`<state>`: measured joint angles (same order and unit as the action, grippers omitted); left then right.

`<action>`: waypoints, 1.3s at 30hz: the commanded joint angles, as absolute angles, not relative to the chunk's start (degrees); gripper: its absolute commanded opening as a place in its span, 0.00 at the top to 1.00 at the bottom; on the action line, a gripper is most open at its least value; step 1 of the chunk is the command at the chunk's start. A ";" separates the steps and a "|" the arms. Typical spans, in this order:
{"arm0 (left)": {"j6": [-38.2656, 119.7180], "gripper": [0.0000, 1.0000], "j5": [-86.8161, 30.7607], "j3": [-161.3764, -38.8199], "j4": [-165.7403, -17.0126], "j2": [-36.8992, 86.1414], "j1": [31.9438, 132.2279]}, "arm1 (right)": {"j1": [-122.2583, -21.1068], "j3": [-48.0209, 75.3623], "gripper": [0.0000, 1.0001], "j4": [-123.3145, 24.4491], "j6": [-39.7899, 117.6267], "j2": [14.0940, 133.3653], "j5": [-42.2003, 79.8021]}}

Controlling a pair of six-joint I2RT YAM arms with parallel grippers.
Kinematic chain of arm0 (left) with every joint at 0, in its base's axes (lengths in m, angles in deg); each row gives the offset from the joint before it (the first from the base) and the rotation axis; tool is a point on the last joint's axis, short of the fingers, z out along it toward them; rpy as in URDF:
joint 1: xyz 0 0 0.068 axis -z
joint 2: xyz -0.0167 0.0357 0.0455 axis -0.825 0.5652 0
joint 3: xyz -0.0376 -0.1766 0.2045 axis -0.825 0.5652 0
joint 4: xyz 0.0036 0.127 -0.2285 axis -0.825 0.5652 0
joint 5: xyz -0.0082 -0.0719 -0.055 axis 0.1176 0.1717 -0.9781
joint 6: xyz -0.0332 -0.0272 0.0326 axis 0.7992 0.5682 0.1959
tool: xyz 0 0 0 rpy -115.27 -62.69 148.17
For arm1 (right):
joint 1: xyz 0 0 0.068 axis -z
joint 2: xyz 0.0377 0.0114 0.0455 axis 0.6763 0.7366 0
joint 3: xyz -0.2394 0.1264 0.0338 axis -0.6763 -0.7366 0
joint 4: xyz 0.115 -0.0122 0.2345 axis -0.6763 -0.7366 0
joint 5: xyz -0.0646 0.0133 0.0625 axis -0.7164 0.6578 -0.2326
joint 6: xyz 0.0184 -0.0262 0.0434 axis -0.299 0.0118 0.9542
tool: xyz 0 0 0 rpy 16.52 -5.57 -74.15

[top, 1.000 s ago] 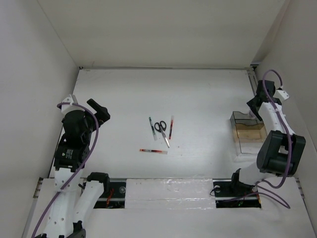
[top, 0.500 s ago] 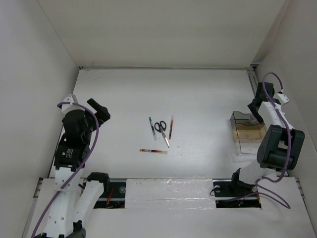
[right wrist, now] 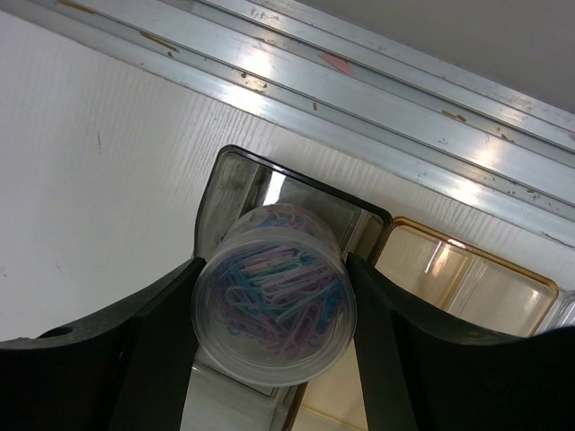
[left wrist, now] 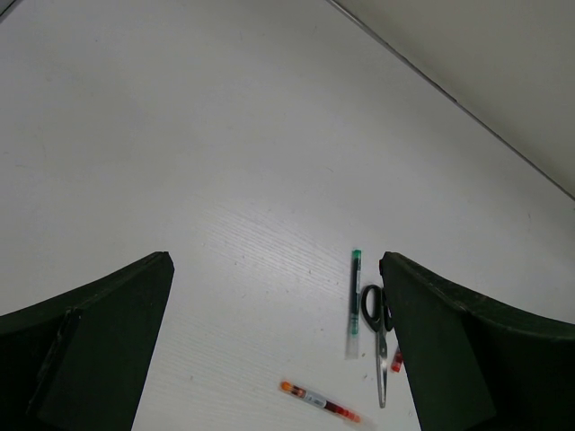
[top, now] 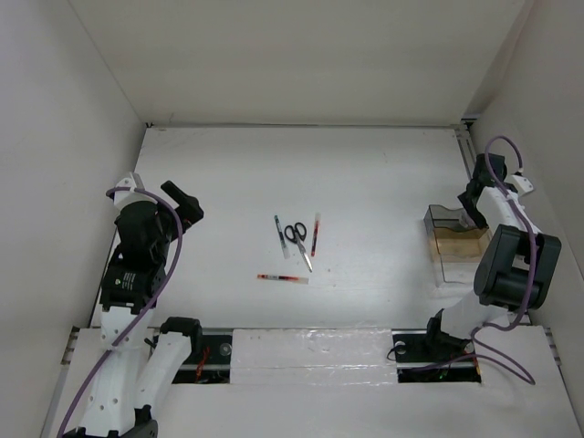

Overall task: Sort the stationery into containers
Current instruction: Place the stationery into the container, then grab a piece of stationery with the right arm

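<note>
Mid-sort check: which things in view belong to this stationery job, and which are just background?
Part of the job:
green pen
scissors
red pen beside the scissors
red pen nearer the arms
tub of paper clips
grey box
amber box

Just background:
metal rails
table

No text, brand or number can be read anywhere. The crosswise red-and-dark pen (left wrist: pixel 319 400) shows a pale band, but any print there is too small to read.
</note>
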<state>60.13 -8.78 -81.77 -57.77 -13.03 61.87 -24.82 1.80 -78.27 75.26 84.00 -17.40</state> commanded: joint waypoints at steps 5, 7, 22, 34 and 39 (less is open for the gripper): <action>59.29 0.00 -8.87 -81.37 -59.92 -13.52 61.83 | -24.27 1.67 0.92 -75.47 75.87 83.70 -17.58; 59.29 0.00 -8.87 -81.37 -59.92 -14.05 61.83 | -24.27 1.67 0.76 -74.94 75.87 83.09 -17.58; 59.29 0.00 -9.40 -81.37 -60.44 -15.10 61.83 | -24.27 0.61 0.00 -73.89 75.35 81.42 -15.65; 58.77 0.00 -9.92 -81.37 -60.44 -15.10 61.83 | -29.18 0.09 0.00 -71.51 72.71 75.19 -12.39; 58.77 0.00 -9.92 -81.37 -60.44 -15.10 61.83 | -36.65 0.61 0.00 -71.59 69.21 70.53 -12.39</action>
